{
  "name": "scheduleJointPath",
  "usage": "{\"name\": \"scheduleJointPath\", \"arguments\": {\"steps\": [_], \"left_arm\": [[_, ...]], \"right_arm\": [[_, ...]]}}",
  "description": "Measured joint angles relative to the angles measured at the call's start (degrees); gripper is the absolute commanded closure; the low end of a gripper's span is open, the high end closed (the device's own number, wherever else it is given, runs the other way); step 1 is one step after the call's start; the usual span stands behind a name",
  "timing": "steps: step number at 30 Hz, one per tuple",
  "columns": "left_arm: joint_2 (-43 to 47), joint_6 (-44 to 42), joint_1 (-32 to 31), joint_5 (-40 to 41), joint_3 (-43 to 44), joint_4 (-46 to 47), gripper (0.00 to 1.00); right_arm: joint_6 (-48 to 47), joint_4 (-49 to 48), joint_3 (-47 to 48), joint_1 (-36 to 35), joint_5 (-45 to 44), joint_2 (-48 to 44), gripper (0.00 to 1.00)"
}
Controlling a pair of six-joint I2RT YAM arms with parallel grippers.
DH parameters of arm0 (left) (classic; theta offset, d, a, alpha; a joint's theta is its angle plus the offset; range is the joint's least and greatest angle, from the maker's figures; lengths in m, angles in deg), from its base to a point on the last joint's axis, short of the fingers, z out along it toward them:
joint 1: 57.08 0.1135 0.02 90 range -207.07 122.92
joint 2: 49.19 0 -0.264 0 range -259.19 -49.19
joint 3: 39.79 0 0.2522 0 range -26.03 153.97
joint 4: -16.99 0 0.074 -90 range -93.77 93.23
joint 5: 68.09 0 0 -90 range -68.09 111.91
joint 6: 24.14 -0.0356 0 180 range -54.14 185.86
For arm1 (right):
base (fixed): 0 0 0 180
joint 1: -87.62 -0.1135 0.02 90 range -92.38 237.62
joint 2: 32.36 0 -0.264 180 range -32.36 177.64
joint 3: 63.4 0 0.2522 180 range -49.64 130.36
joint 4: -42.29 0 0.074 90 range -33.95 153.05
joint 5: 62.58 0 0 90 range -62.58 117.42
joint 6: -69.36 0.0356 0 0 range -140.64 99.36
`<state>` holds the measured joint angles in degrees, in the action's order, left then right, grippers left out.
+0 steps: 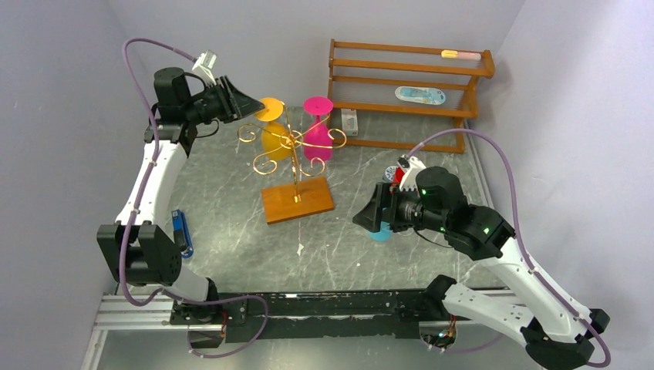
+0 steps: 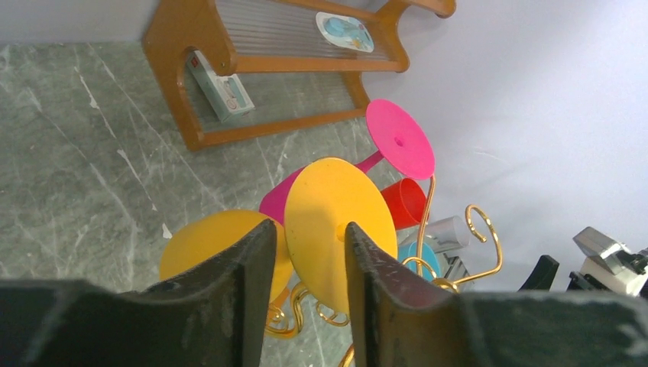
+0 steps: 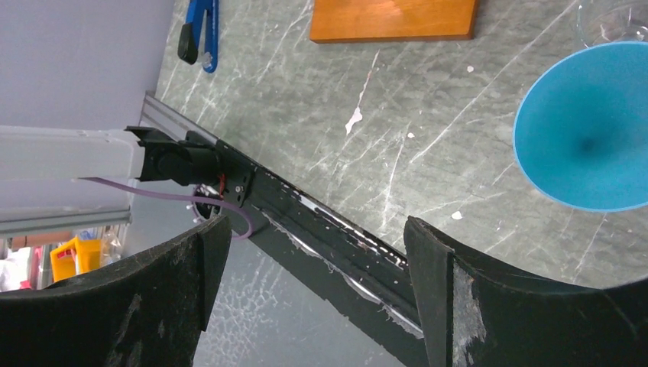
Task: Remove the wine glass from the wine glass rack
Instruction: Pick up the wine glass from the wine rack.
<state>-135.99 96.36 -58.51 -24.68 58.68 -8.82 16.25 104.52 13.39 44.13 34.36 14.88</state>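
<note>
Yellow wine glass hangs foot-up on the wine glass rack in the overhead view, on the side facing the left arm, with a pink wine glass hung the same way on the other side of the gold pole. The rack's orange-brown base sits near the middle of the grey table. The left gripper is raised to the level of the yellow foot disc, its tip right at the disc's rim. The right gripper is well above the table to the right of the rack, over a blue glass. A wooden shelf stands at the back and a blue tool lies by the left arm.

From the left wrist, the two dark fingers stand a narrow gap apart, and the yellow foot disc fills that gap. Its lower edge is hidden behind them, so I cannot tell whether the jaws pinch it or only flank it. The yellow bowl shows to the left, the pink glass beyond, and a gold curl of the rack to the right.

From the right wrist, the jaws are spread wide with nothing between them — only table and the frame rail show in the gap. The blue glass sits off to the right, apart from both fingers; the rack's base is at the top edge.
</note>
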Motion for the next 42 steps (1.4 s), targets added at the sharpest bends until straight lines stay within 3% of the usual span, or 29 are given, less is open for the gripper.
{"name": "scheduleJointPath", "arguments": {"steps": [3, 6, 9, 12, 17, 20, 23, 32, 42], "left_arm": [[0.0, 0.7, -0.17, -0.02, -0.02, 0.7, 0.65], [-0.22, 1.36, -0.17, -0.11, -0.02, 1.77, 0.77], [-0.72, 1.68, -0.2, -0.15, -0.02, 2.29, 0.81], [-1.16, 1.86, -0.2, -0.15, -0.02, 2.47, 0.8], [-1.22, 1.79, -0.2, -0.17, 0.0, 2.6, 0.69], [-1.4, 1.62, -0.2, -0.24, -0.02, 2.43, 0.68], [-1.44, 1.25, -0.2, -0.24, 0.0, 2.16, 0.8], [-1.44, 0.39, -0.22, -0.39, 1.2, 1.51, 0.94], [-0.57, 7.41, -0.26, -1.27, -2.14, 7.65, 0.95]], "right_arm": [[0.46, 0.0, -0.22, 0.0, -0.02, -0.52, 0.12], [1.05, -0.07, -0.59, 0.0, 0.0, -0.94, 0.12], [1.7, -0.26, -1.05, 0.0, 0.2, -0.85, 0.12], [1.97, -0.39, -1.51, 0.0, 0.39, -0.59, 0.12], [2.12, -0.44, -1.55, 0.0, 0.37, 0.07, 0.12], [2.1, -0.52, -1.55, 0.0, 0.37, 0.26, 0.12], [2.1, -0.57, -1.55, 0.0, 0.37, 0.52, 0.12], [2.4, -1.03, -1.77, 0.0, 0.2, 0.52, 0.12], [3.63, -1.86, -3.28, 0.0, -0.28, -0.79, 0.12]]}}
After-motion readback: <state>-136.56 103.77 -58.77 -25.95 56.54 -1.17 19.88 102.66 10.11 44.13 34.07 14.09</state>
